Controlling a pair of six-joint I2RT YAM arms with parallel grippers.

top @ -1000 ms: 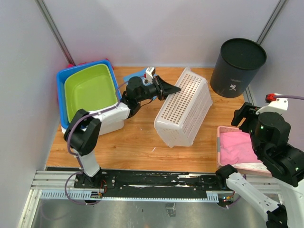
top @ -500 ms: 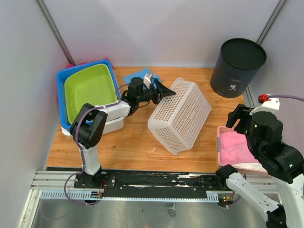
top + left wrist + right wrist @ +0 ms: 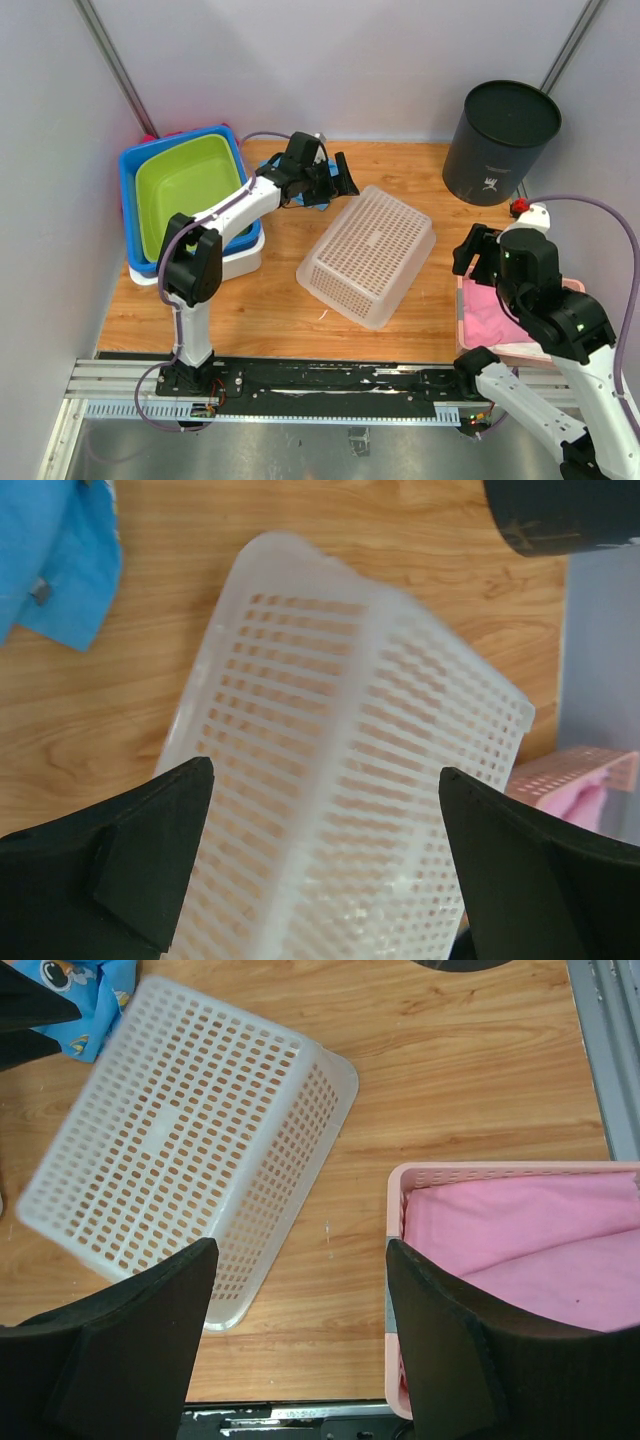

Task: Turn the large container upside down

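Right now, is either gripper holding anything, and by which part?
Nothing is held. The left gripper is open over the white basket; the right gripper is open and empty.

White basket [image 3: 367, 255] now bottom-up, flat.

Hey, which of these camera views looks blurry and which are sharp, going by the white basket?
Left wrist: the white basket is smeared and soft, its holes running together, though whether from motion or focus I cannot tell. Right wrist: the white basket is crisp, each hole distinct. Top external: sharp and evenly lit.
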